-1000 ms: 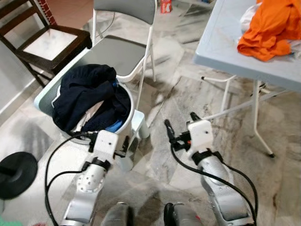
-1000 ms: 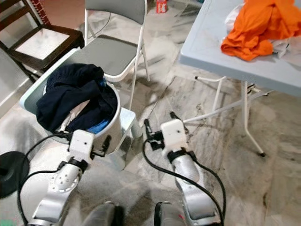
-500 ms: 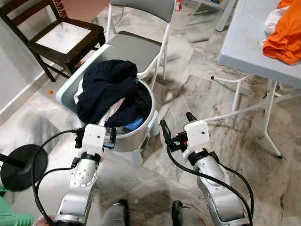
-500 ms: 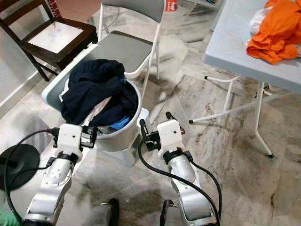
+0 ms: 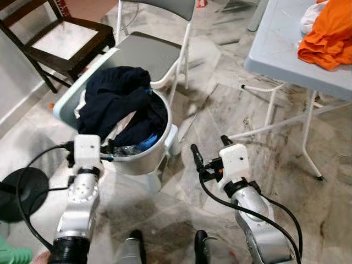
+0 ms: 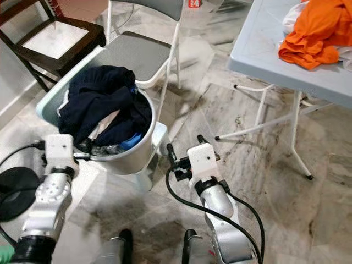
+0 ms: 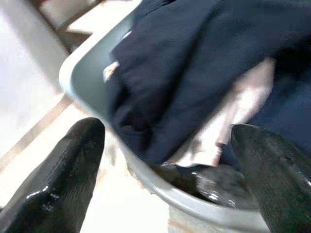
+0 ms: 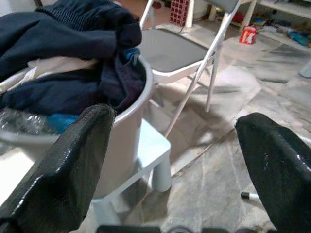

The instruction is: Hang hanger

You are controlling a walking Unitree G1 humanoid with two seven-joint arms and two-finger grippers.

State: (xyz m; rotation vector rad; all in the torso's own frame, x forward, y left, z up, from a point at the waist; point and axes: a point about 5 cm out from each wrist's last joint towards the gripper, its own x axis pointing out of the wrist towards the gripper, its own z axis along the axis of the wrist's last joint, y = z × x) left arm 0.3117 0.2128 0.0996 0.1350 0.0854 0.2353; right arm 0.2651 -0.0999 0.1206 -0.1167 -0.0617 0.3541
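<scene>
A pale round laundry basket [image 5: 144,160] stands on a small white stool [image 5: 171,138], heaped with dark navy clothes [image 5: 113,99] over white and blue pieces. My left gripper [image 7: 165,131] is open at the basket's near rim, its fingers [image 7: 73,165] spread wide toward the navy heap [image 7: 194,63]. My right gripper [image 5: 209,146] is open over the marble floor, just right of the stool, with nothing between its fingers [image 8: 73,170]. In the right wrist view the basket [image 8: 127,121] lies to one side.
A grey folding chair [image 5: 151,52] stands right behind the basket and a dark wooden chair [image 5: 60,41] at the far left. A pale table [image 5: 280,49] with orange cloth [image 5: 327,38] is at right. A black round base [image 5: 19,192] lies on the floor at left.
The head view has shifted only slightly. My left gripper has drawn in against the basket's near left rim. The right gripper stays open over the floor.
</scene>
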